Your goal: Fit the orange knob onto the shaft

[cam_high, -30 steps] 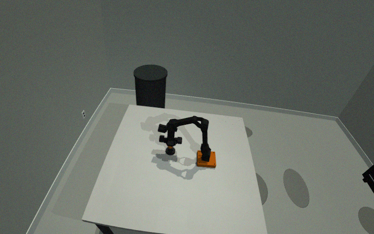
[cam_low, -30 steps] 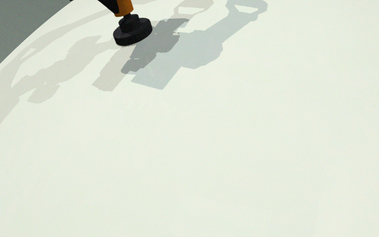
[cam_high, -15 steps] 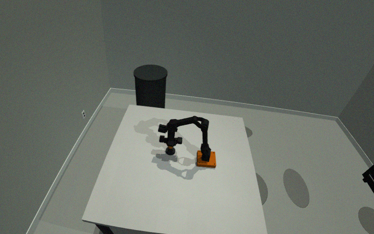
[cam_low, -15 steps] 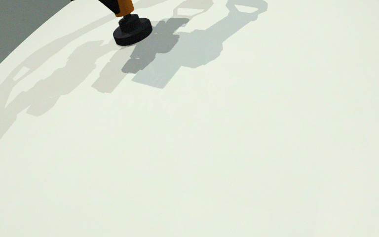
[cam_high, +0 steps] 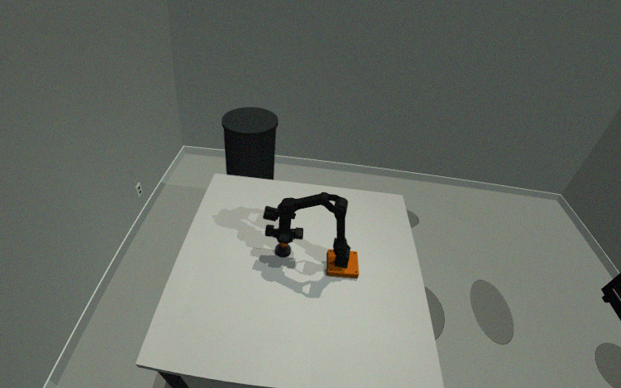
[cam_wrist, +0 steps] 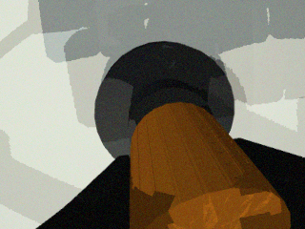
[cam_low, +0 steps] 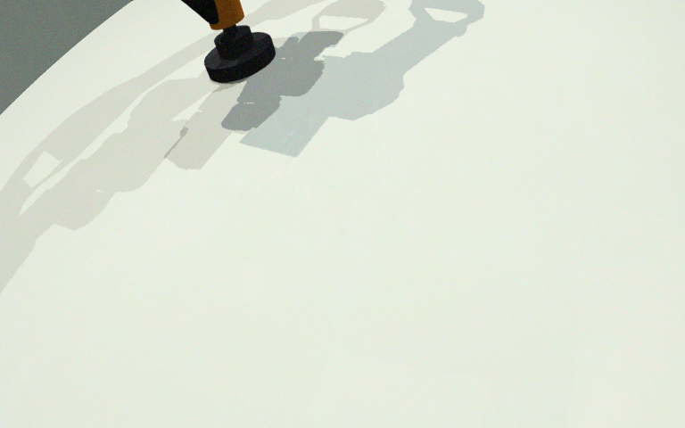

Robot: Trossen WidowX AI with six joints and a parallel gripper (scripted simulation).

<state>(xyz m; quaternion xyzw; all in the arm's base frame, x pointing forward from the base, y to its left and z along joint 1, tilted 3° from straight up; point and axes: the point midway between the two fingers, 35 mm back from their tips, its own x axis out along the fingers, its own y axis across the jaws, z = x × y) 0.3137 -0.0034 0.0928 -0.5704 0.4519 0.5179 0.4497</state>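
The orange knob [cam_high: 283, 244] [cam_low: 228, 12] [cam_wrist: 186, 148] is upright above the dark round pedestal [cam_high: 283, 250] [cam_low: 240, 67] [cam_wrist: 164, 62]. A short piece of the dark shaft [cam_low: 231, 30] shows between the knob's lower edge and the pedestal's raised middle, so the knob is not against the pedestal. The shaft's flat side is not visible. My gripper [cam_high: 284, 240] is shut on the knob, with one dark finger on each side of it in the wrist view. The knob hides the shaft in the wrist view.
The arm's orange base plate [cam_high: 350, 269] is on the white table [cam_high: 293, 334], to the right of the pedestal in the top view. Shadows of the arm fall around the pedestal. A tall dark cylinder [cam_high: 250, 150] stands behind the table's back edge.
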